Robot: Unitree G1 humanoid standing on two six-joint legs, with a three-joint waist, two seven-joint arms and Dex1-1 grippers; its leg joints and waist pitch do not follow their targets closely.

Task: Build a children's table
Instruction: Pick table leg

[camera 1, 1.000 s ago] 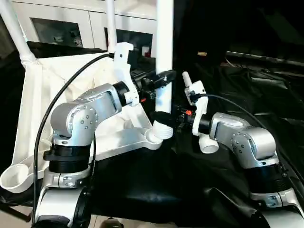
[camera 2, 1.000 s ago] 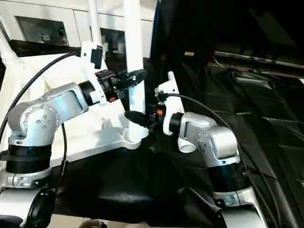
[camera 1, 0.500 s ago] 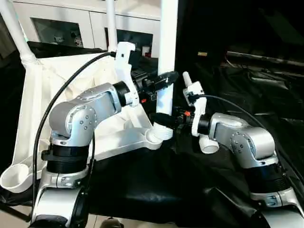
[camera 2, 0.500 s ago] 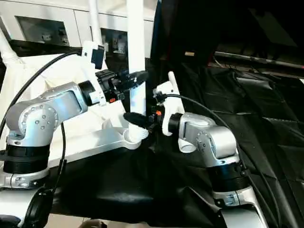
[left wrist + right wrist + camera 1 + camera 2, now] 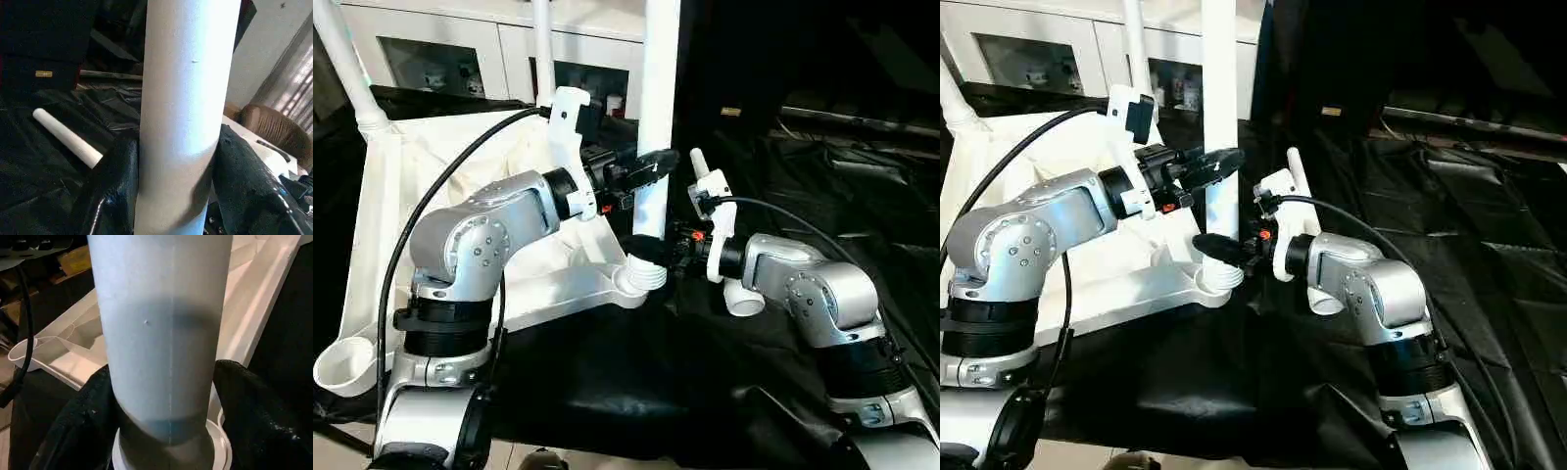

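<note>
- Two grippers, your left gripper and right gripper, stayed clamped on the leg.
- You'd tilted it slightly (barely), upright in the tabletop corner socket; likely seating.

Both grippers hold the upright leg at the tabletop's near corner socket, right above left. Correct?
Not quite: the left gripper is the higher one, and the right gripper grips the leg low, just above the socket of the tabletop. The left eye view shows it.
</note>
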